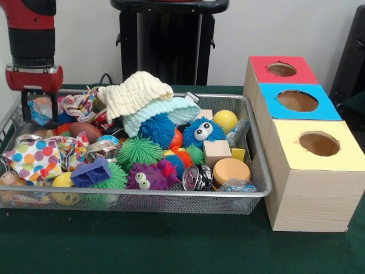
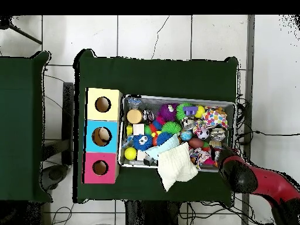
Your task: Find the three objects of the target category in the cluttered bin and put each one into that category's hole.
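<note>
A wire mesh bin [image 1: 171, 194] [image 2: 179, 98] is packed with toys. My gripper [image 1: 40, 108] hangs low over its far left corner in the front view. The fingers [image 1: 25, 108] stand open on either side of a shiny crinkled packet [image 1: 41, 109]. In the overhead view the red arm [image 2: 234, 170] covers that corner and hides the gripper. A wooden box beside the bin has a red hole [image 1: 282, 69] [image 2: 100, 167], a blue hole [image 1: 297, 100] [image 2: 101, 136] and a yellow hole [image 1: 319, 143] [image 2: 103, 104].
A cream knitted cloth [image 1: 134, 94] [image 2: 177, 167] lies on a pale blue cloth [image 1: 165, 111] at the bin's back. Also inside are a blue furry ball with eyes [image 1: 202, 132], a green spiky ball [image 1: 138, 151], a wooden cube [image 1: 217, 152], an orange disc [image 1: 230, 170] and a polka-dot cloth [image 1: 34, 158].
</note>
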Robot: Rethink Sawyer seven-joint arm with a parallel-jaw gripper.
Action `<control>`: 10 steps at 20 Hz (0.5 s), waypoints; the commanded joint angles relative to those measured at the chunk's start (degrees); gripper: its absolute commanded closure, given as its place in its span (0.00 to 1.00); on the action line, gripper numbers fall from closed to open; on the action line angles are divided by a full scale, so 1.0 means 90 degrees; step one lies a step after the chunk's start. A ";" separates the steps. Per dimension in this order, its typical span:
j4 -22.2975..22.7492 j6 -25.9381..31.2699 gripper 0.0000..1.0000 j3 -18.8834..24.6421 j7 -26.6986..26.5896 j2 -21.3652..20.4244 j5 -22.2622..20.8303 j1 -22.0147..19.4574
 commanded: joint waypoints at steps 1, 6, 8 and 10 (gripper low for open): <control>0.0171 0.1427 0.00 -0.0048 -0.0237 -0.0157 0.0353 -0.0204; -0.0012 0.1620 0.00 0.0273 -0.0676 -0.0518 0.0411 -0.0199; -0.0078 0.1553 0.00 0.0196 -0.0706 -0.0447 0.0221 -0.0127; -0.0127 0.1554 0.00 0.0204 -0.0716 -0.0400 0.0141 -0.0102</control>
